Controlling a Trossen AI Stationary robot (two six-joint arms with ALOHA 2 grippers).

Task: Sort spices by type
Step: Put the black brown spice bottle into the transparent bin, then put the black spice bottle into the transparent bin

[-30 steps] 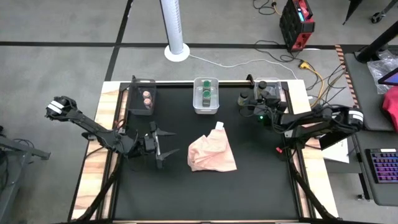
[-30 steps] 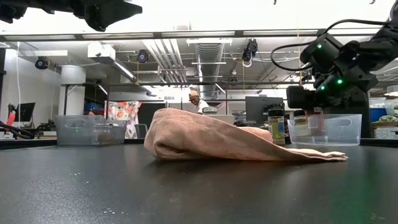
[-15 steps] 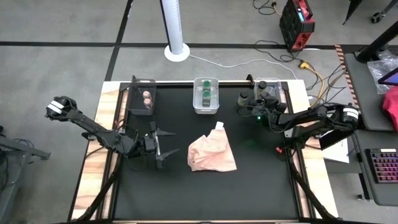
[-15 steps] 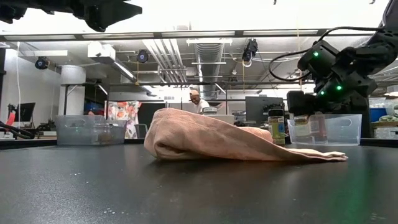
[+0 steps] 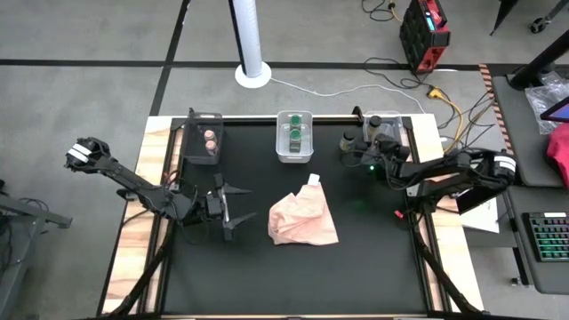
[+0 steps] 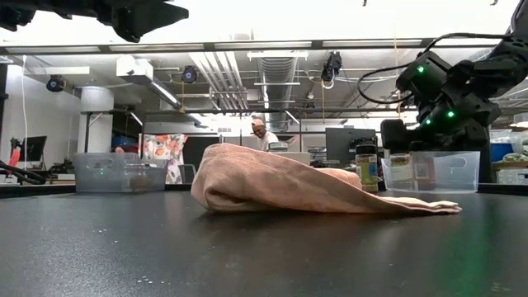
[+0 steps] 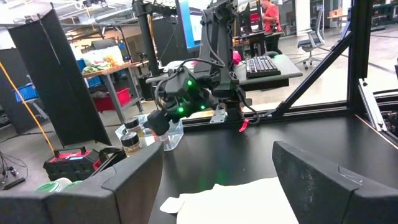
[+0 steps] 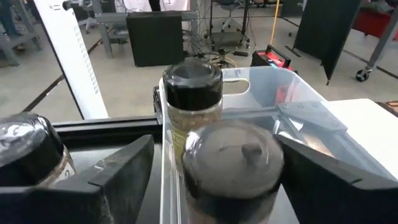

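Note:
Black-lidded spice jars stand in and beside the clear right bin (image 8: 292, 93) at the table's far right. My right gripper (image 8: 217, 146) is open at this bin, level and low, with one black-lidded jar (image 8: 233, 165) upright between its fingers and a gap showing on one side. A second jar (image 8: 191, 93) stands behind it and another (image 8: 28, 152) off to the side. Green-lidded jars (image 5: 294, 135) fill the middle bin and tan-pink-lidded ones (image 5: 211, 140) the left bin. My left gripper (image 5: 236, 212) waits open above the table's left part.
A crumpled pink cloth (image 5: 302, 219) lies mid-table between the two arms. The three clear bins line the far edge. The black mat is bare in front of the cloth and toward the near edge. A white pole base (image 5: 252, 74) stands on the floor beyond the table.

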